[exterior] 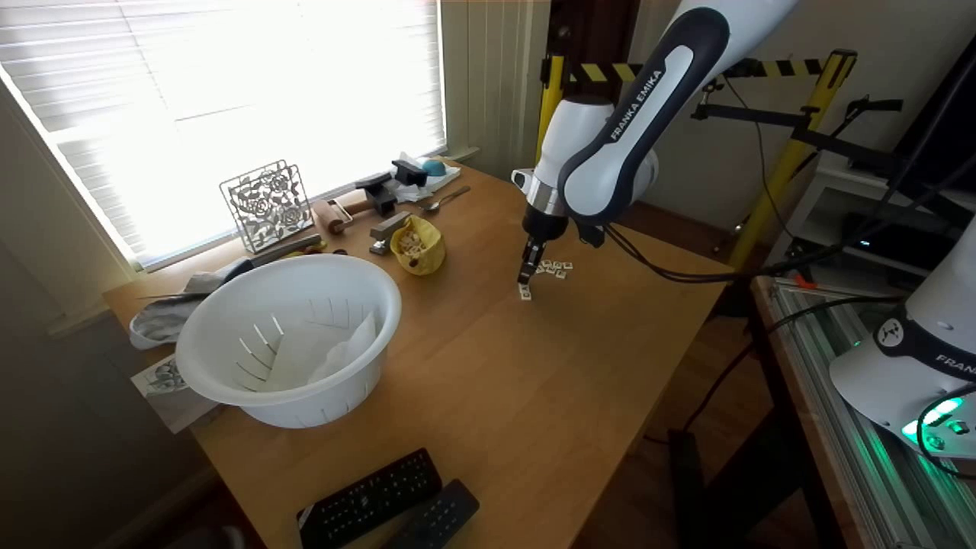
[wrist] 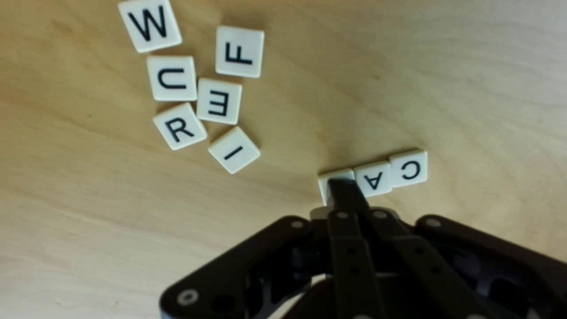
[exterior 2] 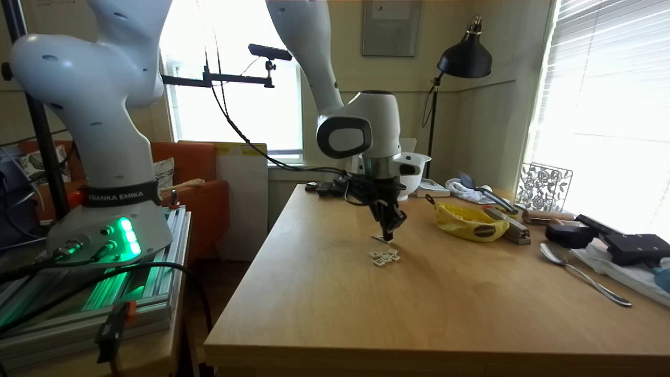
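The yellow pouch (exterior: 430, 255) apparently holds tiles (exterior: 412, 244), the white bowl (exterior: 316, 412) pale sheeting (exterior: 347, 354).

I'm working remotely in what looks like a home — I see panelled walls (exterior: 496, 84), slatted blinds (exterior 2: 612, 78), a black lamp (exterior 2: 465, 56) and cushions (exterior 2: 164, 170) on orange seating (exterior 2: 207, 209) — though striped barrier tape (exterior: 793, 68) and an aluminium frame (exterior: 816, 358) add a lab's touch.

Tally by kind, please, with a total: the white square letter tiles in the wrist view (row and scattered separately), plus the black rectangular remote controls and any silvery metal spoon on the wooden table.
Letter tiles in the row: 3 (one partly hidden by the black tool)
Scattered letter tiles: 6
Remote controls: 2
Spoon: 1
Total: 12
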